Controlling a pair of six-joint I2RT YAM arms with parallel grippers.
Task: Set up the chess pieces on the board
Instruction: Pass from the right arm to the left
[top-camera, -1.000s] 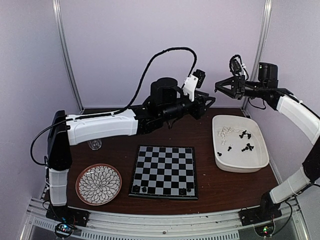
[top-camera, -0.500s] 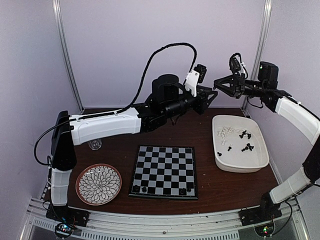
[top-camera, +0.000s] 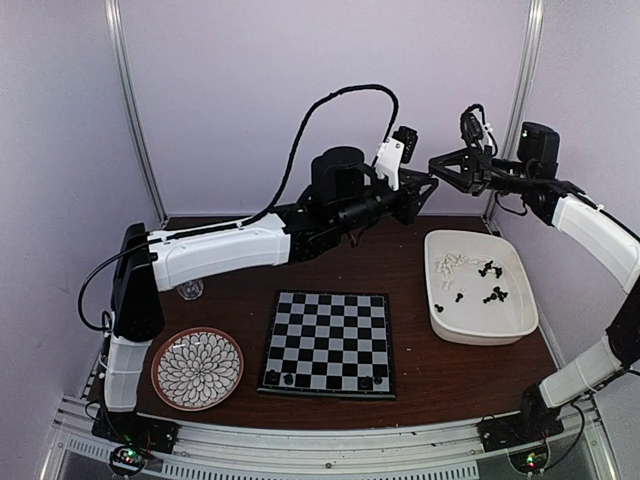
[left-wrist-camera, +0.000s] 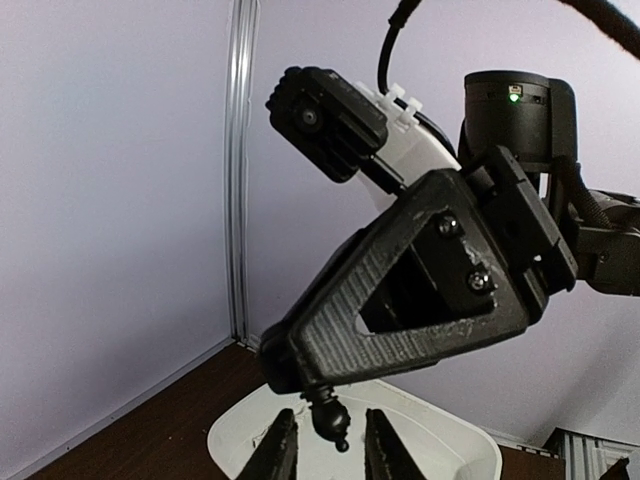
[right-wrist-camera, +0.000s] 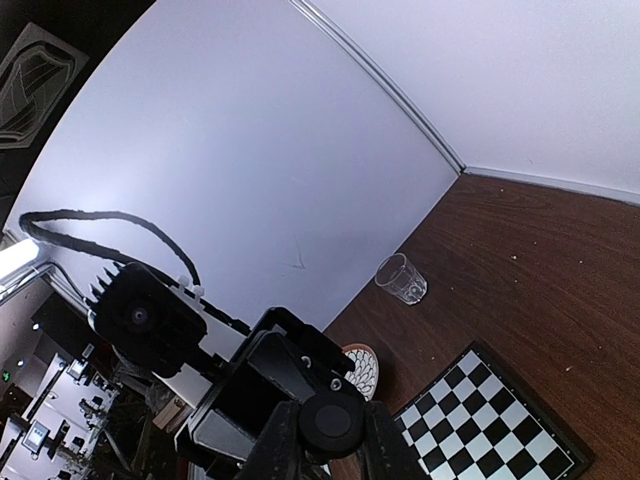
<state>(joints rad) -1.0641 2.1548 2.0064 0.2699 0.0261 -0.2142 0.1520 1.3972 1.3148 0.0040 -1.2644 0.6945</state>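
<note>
Soft, even lighting with faint shadows; wrist views distort toward edges.

Board (top-camera: 328, 343) black-grey checkered; plate (top-camera: 197, 368) flower-patterned; tub (top-camera: 478, 287) white; chess piece (left-wrist-camera: 331, 422) black.

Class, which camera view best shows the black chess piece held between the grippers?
The left wrist view: the black chess piece shows in side profile against the white tub. The right wrist view gives only its round end; the top view shows it too small to make out.
</note>
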